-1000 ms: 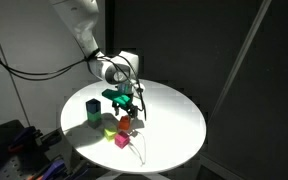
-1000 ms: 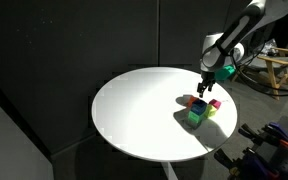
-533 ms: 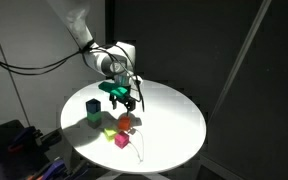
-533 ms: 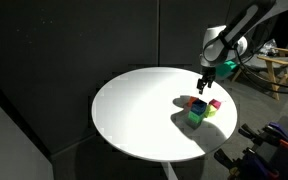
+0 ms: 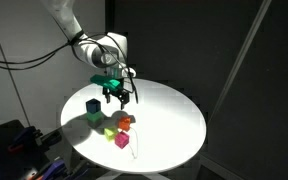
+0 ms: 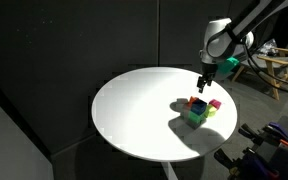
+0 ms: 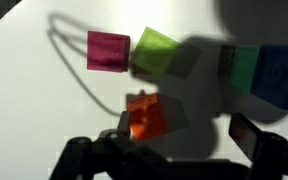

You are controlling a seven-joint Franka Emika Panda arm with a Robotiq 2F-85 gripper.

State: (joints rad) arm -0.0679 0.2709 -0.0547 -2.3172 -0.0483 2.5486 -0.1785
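Red block (image 5: 126,122) sits on the round white table (image 5: 174,115) in an exterior view, on the table's left half. The gripper (image 5: 118,97) hangs just above it and slightly to the left, jaws spread wide and empty, touching nothing. Left of the red block a blue block (image 5: 92,105) stands on a green block (image 5: 94,119). A lime block (image 5: 109,129) lies between that stack and the red block, a little nearer. A pink block (image 5: 121,140) lies nearest of all, and the thin shadow of the robot's cable falls beside it.

In an exterior view from another place, the blocks cluster on the right half of the table (image 6: 134,110). The red block (image 6: 195,101) is at the far left of the cluster, just behind the blue block (image 6: 200,106), which tops the green block (image 6: 195,118). The pink block (image 6: 215,103) is at the right and the lime block (image 6: 209,111) just nearer. The gripper (image 6: 205,88) hovers over the cluster's far side, clear of every block.

In the wrist view, the red block (image 7: 145,116) lies low in the middle, just above the open gripper (image 7: 164,150), whose dark fingers (image 7: 249,132) stand far apart on either side. The pink block (image 7: 108,50) and lime block (image 7: 155,53) lie side by side at the top. The green block (image 7: 246,70) and blue block (image 7: 281,72) show at the right edge. The cable's shadow curves down the left side.
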